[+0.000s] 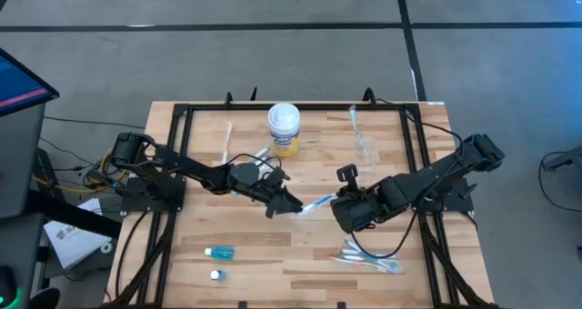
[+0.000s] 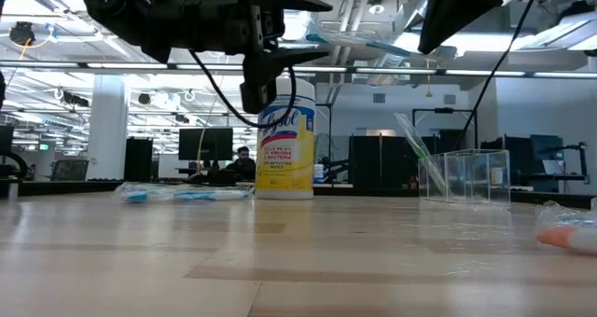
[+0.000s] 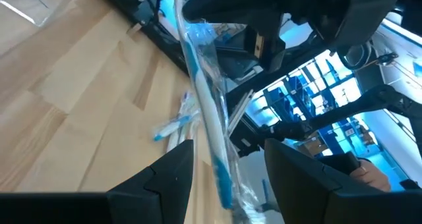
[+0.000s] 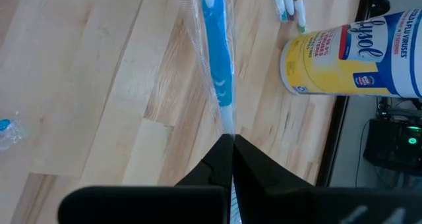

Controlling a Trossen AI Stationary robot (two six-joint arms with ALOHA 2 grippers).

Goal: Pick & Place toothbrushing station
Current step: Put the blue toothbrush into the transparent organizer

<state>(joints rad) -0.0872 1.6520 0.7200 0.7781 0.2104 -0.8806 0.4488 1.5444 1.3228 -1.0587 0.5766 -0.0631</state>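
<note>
One blue toothbrush (image 4: 217, 46) in clear wrapper, raised above table centre: right gripper (image 4: 231, 148) pinches one end; left gripper (image 3: 227, 161), fingers spread, flanks the other. Canister (image 1: 284, 129) behind.

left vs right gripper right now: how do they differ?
Left gripper: jaws apart, the wrapped blue toothbrush running between them without a clear pinch. Right gripper: jaws shut on that toothbrush's wrapper end.
Left gripper comes in from the table's left, the right gripper from the right.
Shared: both are raised off the wooden table near its middle, at opposite ends of the same toothbrush.
</note>
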